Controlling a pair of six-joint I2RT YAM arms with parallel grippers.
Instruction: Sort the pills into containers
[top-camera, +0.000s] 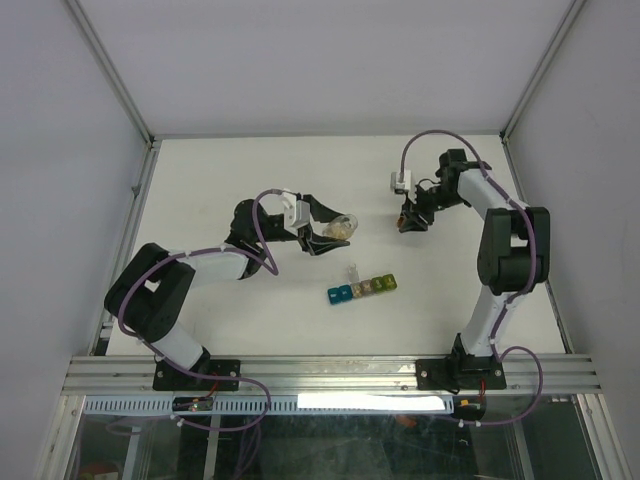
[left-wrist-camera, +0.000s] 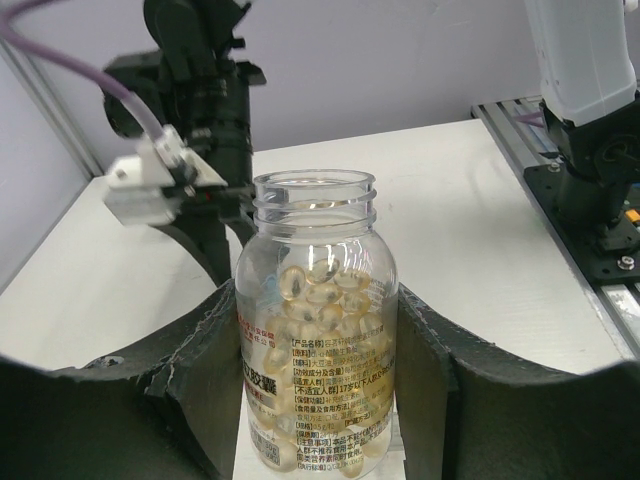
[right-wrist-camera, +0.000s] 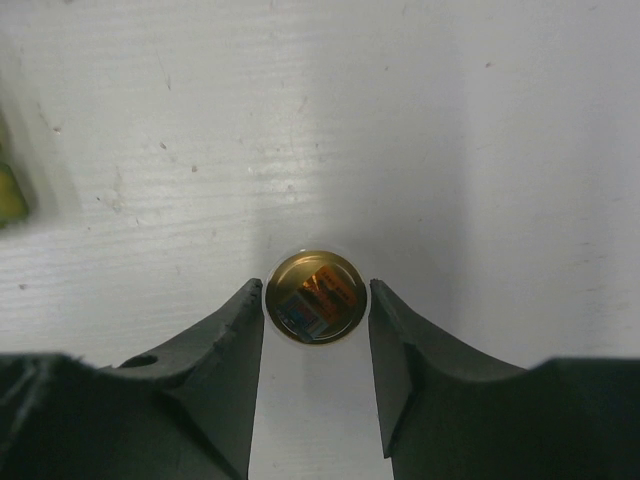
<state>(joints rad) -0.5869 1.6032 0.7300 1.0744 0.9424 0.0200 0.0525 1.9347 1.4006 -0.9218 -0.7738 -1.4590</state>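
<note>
My left gripper is shut on a clear, uncapped bottle that is part full of pale yellow pills. The containers are a short strip of coloured cells on the table, in front of and between the two grippers, with one lid standing up. My right gripper points down at a slant over a small round amber lid. Its two fingertips press against the lid's sides.
White enclosure walls stand on the left, right and far sides of the white table. The right arm's wrist and base show behind the clear bottle. A yellow-green bit sits at the left edge of the right wrist view.
</note>
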